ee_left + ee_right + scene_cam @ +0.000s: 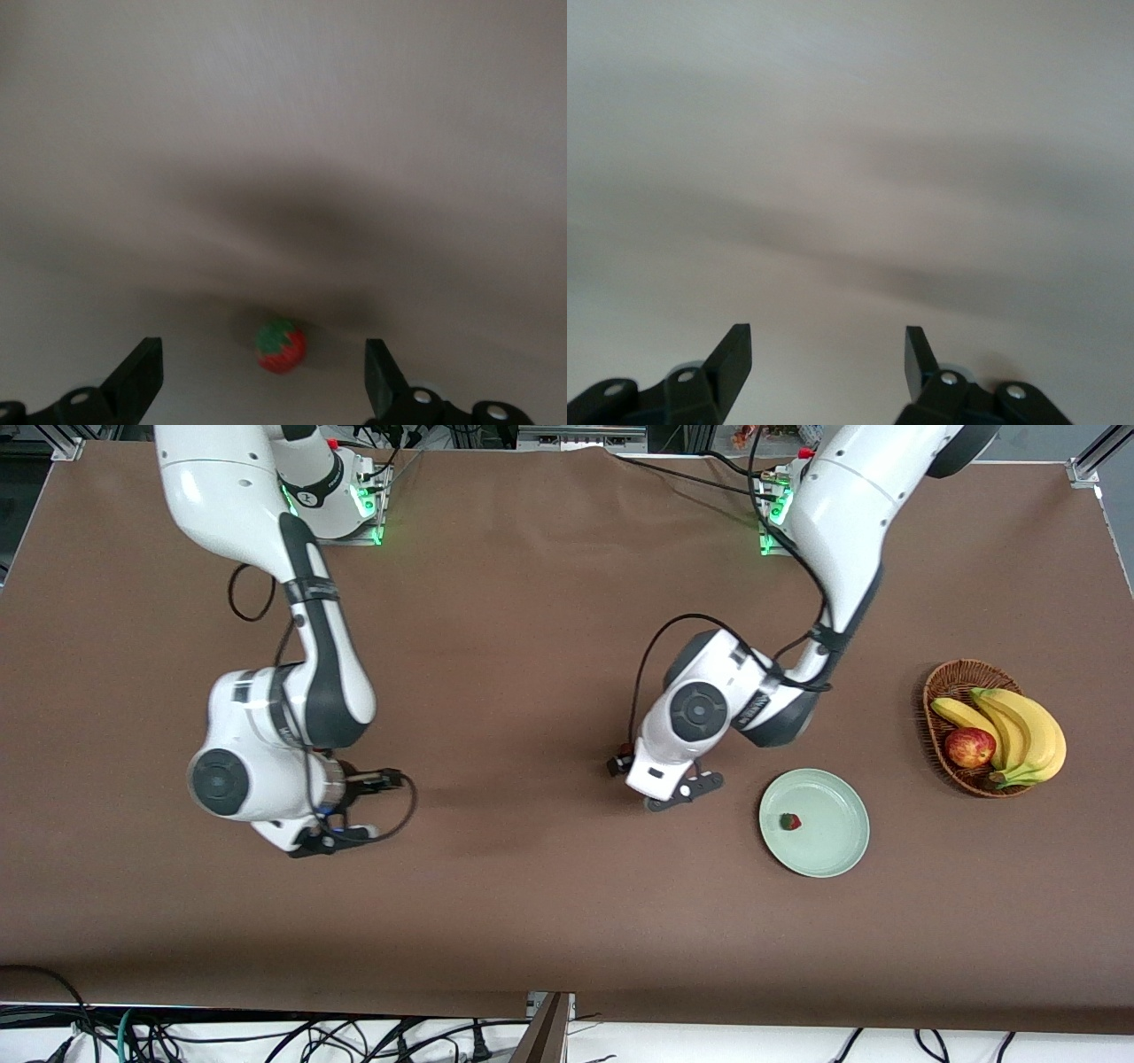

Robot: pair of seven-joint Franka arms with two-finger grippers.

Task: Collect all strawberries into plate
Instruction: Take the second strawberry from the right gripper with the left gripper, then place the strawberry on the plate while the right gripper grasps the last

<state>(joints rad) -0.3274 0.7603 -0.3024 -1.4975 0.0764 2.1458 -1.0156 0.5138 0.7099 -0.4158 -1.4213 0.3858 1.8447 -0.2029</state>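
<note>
Right arm's black two-finger gripper (341, 808) hangs low over bare brown table cloth (532, 646) toward the right arm's end of the table; its wrist view shows the fingers (735, 359) spread apart with nothing between them.

Left arm's black two-finger gripper (682, 788) hangs low over the cloth near the table's middle, just beside the plate. Its wrist view shows the fingers (142, 372) spread wide, with a small red strawberry with a green leafy top (281, 345) lying on the cloth between them, untouched.

Round, shallow, pale mint-green plate (837, 849) rests on the cloth toward the left arm's end. One small red strawberry with a dark green top (789, 821) lies in it, a little off the middle.

Brown wicker basket (941, 691) stands farther from the front camera than the plate, nearer the table's end. It holds yellow bananas (1019, 731) and a red-yellow apple (969, 747).
</note>
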